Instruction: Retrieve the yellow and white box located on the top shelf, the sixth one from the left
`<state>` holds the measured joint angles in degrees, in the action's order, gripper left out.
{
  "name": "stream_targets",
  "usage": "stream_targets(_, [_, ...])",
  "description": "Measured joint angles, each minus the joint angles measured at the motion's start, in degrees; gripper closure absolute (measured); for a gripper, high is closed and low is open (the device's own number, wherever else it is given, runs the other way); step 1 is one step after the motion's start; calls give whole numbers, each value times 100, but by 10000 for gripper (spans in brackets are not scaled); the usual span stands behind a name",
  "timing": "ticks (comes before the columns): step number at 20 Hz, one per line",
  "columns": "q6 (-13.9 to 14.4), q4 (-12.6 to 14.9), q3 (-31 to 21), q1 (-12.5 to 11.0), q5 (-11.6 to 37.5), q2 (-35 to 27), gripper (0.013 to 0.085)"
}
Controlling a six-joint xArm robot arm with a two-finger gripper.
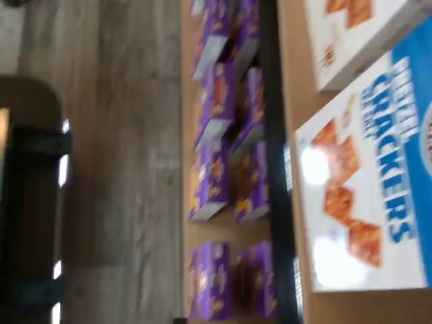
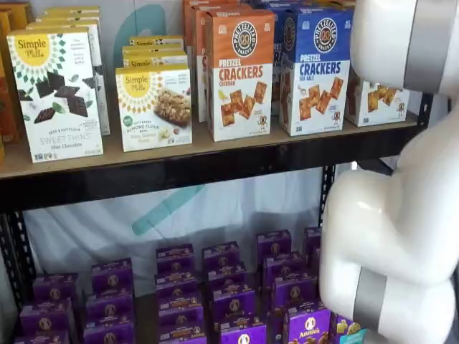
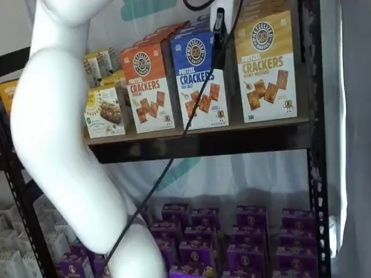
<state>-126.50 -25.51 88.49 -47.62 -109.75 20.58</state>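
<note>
Black metal uprights carry two levels of shelving in front of a pale backdrop with teal markings. On the top shelf, a tan board with a thick black front rail, tall cartons stand upright in a row facing forward. The yellow and white box stands at the right end of this board, just beside the right upright, with "CRACKERS" lettering and cracker pictures on its white lower half; in a shelf view only its lower white part shows, behind the white arm. Just left of it stands the blue-topped cracker carton, then the orange-topped cracker carton, then the Simple Mills boxes toward the left end. The lower level holds rows of small purple boxes. The gripper shows only as a narrow black finger with a cable beside it, hanging from above in front of the gap between the blue-topped carton and the yellow and white box; seen side-on, its spacing cannot be judged there, yet the jaws stand fully spread and nothing is held between them. The wrist view, blurred and turned sideways, shows the blue-topped carton, the shelf rail and the purple boxes
</note>
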Motion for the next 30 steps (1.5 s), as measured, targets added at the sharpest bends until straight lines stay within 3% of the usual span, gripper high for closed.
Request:
stream_targets(7, [120, -1198, -190, -459, 426, 105, 130])
stream_targets(10, [120, -1534, -435, -510, 862, 264, 130])
stream_targets(13, [42, -1691, -649, -436, 1432, 365, 130])
stream_targets(16, [-15, -1666, -554, -320, 1771, 199, 130])
stream_targets(24, [-12, -1364, -232, -53, 2028, -147, 130])
stream_targets(27, [-36, -1112, -212, 130, 2231, -186, 130])
stream_targets(30, [10, -768, -14, 275, 2138, -326, 130])
